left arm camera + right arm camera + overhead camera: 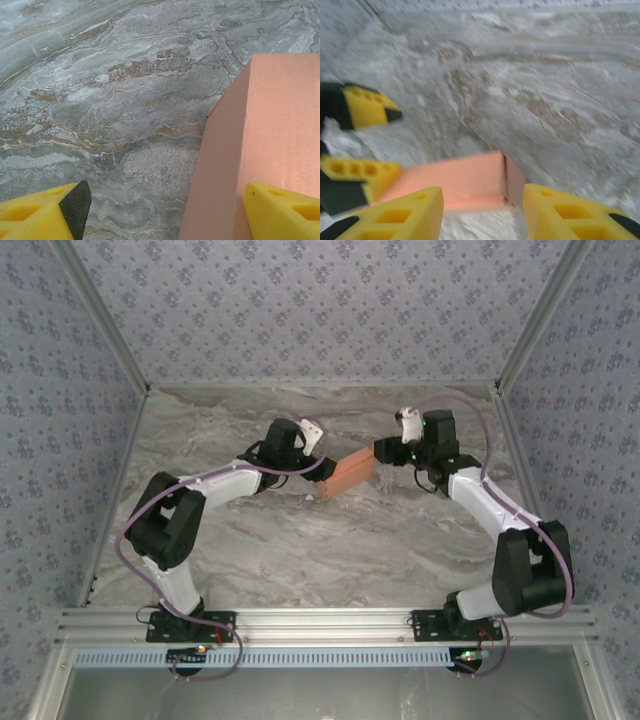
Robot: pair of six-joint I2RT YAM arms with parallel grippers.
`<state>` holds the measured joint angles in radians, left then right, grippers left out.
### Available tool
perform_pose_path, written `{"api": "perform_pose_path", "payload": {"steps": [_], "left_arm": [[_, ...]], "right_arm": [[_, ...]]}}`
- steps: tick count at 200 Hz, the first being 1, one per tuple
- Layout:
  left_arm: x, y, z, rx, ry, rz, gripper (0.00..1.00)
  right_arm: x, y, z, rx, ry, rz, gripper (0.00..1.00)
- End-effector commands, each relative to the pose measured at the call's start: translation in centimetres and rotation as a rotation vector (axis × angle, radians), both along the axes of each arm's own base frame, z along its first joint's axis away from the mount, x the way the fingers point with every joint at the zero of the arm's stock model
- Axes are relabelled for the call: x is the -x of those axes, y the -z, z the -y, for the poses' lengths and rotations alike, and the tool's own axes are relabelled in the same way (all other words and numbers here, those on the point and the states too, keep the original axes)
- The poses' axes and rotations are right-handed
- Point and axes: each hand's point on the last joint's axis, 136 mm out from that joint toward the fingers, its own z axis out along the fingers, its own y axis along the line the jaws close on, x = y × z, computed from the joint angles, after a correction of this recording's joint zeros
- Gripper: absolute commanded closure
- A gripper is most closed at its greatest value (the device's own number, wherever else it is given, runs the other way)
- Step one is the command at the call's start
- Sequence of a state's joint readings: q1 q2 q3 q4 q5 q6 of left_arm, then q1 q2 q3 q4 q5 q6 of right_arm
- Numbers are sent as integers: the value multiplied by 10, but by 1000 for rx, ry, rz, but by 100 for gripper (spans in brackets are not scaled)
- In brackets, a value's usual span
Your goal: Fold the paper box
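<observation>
Paper box [348, 474]: salmon-orange, thin matte cardboard, closed up into a small plain rectangular block with crisp edges. It lies flat on the tabletop [300, 560] near mid-field, long axis diagonal in the top view. The right wrist view is blurred. It shows 1 short end face with a straight vertical seam beside the long top face.

Left tool [322, 472]: at the box's lower-left end. Released, jaws wide. In the left wrist view, bare tabletop lies between 1 of its fingers [45, 217], black-padded, and the box's side. The other sits over the box's top face; contact there cannot be told.

Right tool [381, 450]: at the opposite, upper-right end. Released as well, jaws apart, with the box end seen between its 2 yellow fingers [395, 215]. Whether either touches cardboard cannot be told through the blur.

Surroundings:
- Tabletop is smooth, grey marble pattern with brown veining.
- 3 walls [300, 310] in blue-grey floral print enclose the space.
- A ribbed aluminium rail [330, 620] along the near edge carries both arm bases.
- Lilac cables [130, 530] loop along each arm.
</observation>
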<state>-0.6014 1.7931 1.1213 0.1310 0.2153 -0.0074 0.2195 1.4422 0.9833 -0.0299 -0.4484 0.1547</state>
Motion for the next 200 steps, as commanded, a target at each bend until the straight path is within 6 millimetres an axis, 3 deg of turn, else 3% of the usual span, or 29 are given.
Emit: {"api": "perform_pose_path", "payload": {"steps": [1,25,40,68,90,110,133,174,187,200], "left_arm": [[25,42,-15,-133,19,-100,19],[25,44,-18,-140,12,-98,19],[25,45,-19,-144,6,-100,19],[24,45,-19,-140,1,-101,18],[25,44,-19,-135,0,-96,18],[26,45,-20,-137,2,-96,18],[26,47,-20,-135,1,-99,18],[24,48,-20,-127,-16,-107,18],[24,48,-19,-123,-18,-109,18],[24,49,-20,-125,-21,-112,18]], "right_arm": [[-6,-26,-28,-259,-78,-115,56],[-28,-28,-49,-476,-57,-221,64],[-39,-12,-59,-560,-29,-295,67],[-48,44,-66,-625,50,-470,69],[-40,90,-53,-633,131,-546,69],[-33,108,-40,-630,165,-572,69],[-33,86,-38,-651,146,-536,68],[-39,14,-53,-667,77,-443,65],[-39,6,-58,-676,67,-441,65],[-38,10,-62,-694,71,-454,65]]}}
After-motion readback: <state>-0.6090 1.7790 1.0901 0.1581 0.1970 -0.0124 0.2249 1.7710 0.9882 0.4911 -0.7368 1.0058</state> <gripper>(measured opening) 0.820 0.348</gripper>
